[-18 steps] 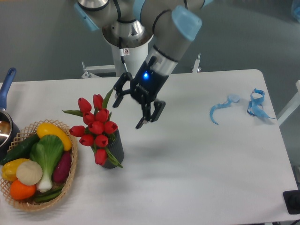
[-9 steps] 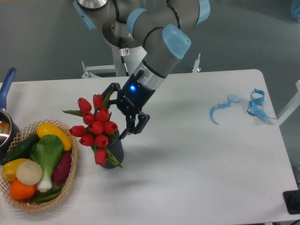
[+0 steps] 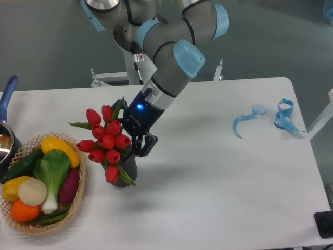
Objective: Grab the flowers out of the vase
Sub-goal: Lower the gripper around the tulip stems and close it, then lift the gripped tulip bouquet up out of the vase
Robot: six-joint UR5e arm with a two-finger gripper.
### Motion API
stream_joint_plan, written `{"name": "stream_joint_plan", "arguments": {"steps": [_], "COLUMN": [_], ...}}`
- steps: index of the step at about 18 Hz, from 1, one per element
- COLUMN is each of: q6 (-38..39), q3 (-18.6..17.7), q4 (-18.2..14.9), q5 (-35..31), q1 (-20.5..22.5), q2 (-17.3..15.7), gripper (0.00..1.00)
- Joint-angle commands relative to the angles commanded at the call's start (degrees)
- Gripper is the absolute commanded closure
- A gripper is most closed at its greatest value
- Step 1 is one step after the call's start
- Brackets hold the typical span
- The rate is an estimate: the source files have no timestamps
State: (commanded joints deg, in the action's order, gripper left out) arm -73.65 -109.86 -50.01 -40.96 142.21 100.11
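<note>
The flowers [image 3: 105,142], a bunch of red tulip buds with green leaves, stand in the vase [image 3: 126,167], a small dark grey cup left of the table's middle. My gripper [image 3: 132,139] is open and sits at the right side of the bunch, just above the vase's mouth. One finger [image 3: 147,145] shows on the right; the other is partly hidden behind the buds. The jaws are spread with the right edge of the bunch between or just beside them; I cannot tell which.
A wicker basket [image 3: 78,198] of colourful vegetables stands left of the vase. A blue-handled metal pot [image 3: 7,135] is at the left edge. Blue ribbon pieces [image 3: 263,118] lie at the far right of the white table [image 3: 218,198].
My gripper has moved left and down, from open space right of the flowers to right against the bunch above the vase. The flowers and vase have not moved.
</note>
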Motion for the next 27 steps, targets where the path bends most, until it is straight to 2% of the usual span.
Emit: {"name": "stream_joint_plan", "arguments": {"steps": [3, 4, 13, 24, 27], "q6": [0.1, 0.2, 1.1, 10.1, 14.0], "q3": [0.0, 0.0, 0.6, 1.7, 3.0], "q4": [-0.1, -0.1, -0.2, -0.4, -0.4], "q5": [0.8, 0.9, 1.0, 4.8, 4.8], "q1": [0.1, 0.2, 1.0, 2.1, 2.5], "q2": [0.0, 0.0, -0.6, -8.1, -9.8], "gripper": [0.63, 0.65, 0.69, 0.69, 0.69]}}
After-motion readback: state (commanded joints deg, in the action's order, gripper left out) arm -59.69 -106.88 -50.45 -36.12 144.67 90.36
